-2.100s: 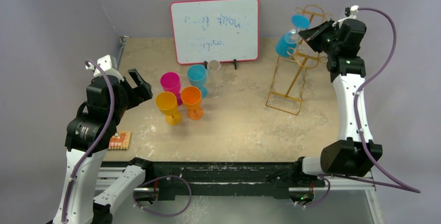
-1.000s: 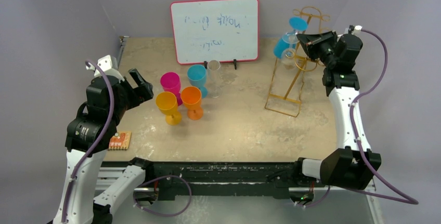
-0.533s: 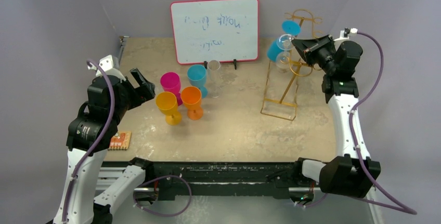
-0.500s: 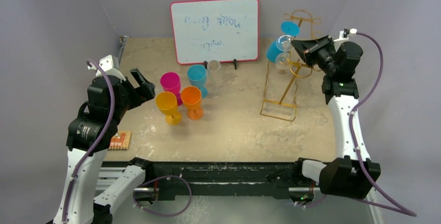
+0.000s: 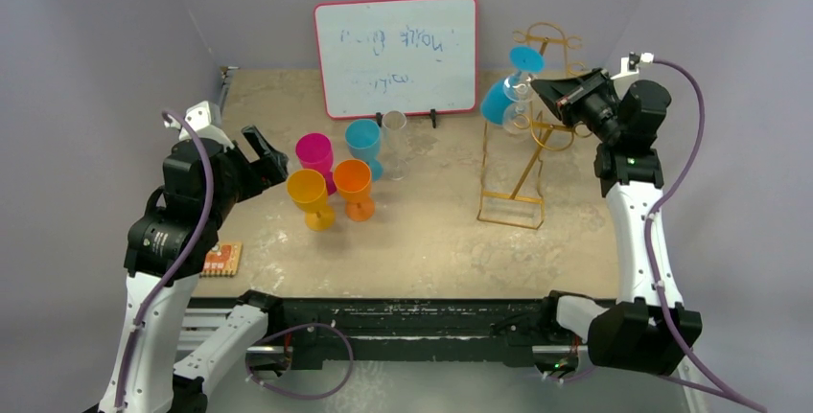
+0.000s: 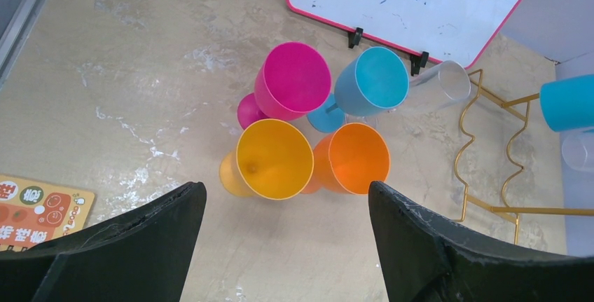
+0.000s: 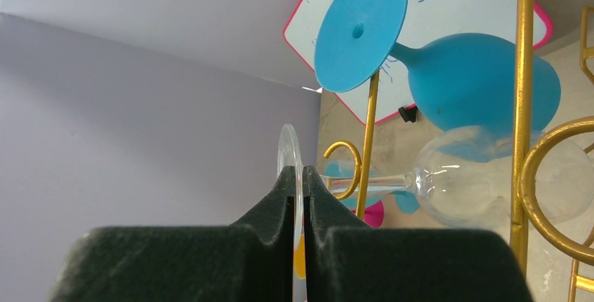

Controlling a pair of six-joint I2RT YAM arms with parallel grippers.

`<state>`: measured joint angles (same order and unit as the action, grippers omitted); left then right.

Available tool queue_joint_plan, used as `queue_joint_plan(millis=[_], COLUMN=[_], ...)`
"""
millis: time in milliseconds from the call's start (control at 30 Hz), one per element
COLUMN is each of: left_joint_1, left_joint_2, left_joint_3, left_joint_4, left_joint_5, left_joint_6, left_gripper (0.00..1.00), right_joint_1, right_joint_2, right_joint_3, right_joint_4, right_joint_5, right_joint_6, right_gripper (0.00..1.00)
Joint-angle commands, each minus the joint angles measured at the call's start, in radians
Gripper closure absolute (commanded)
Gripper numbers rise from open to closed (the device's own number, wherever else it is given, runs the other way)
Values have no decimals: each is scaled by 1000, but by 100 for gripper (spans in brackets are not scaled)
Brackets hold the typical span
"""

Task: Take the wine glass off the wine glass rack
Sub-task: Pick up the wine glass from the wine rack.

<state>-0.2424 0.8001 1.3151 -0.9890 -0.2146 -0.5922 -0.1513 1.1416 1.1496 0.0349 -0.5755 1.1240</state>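
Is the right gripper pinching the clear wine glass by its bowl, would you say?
No, the right gripper is shut on the thin round foot of the clear wine glass, not its bowl.

light: soft, even and fairly bright in all three views, falling from above.
shadows: short and faint under the cups on the counter; walls dim toward the corners.
glare: mild sheen on the whiteboard; thin bright edges on the clear wine glass.
focus: top view slightly soft and grainy; right fingers blurred up close; left fingers near black, little detail.
distortion: slight wide-angle stretch at wrist-view edges.
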Motion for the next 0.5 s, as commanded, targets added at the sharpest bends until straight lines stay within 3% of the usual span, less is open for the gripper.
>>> queue_joint_plan(millis=[0,467], left_joint_1=[3,3], left_joint_2=[-5,-2], left_joint_3=[0,-14], left_joint_4=[39,52], left_joint_5=[8,12], left_joint_6=[-21,-26], left_gripper=[15,15], right_joint_1=[4,21], right_joint_2=[7,50], right_joint_3=[58,93], right_joint_4=[39,92], right_joint_5=[9,35], right_joint_6=[-15,54], right_gripper=[100,100])
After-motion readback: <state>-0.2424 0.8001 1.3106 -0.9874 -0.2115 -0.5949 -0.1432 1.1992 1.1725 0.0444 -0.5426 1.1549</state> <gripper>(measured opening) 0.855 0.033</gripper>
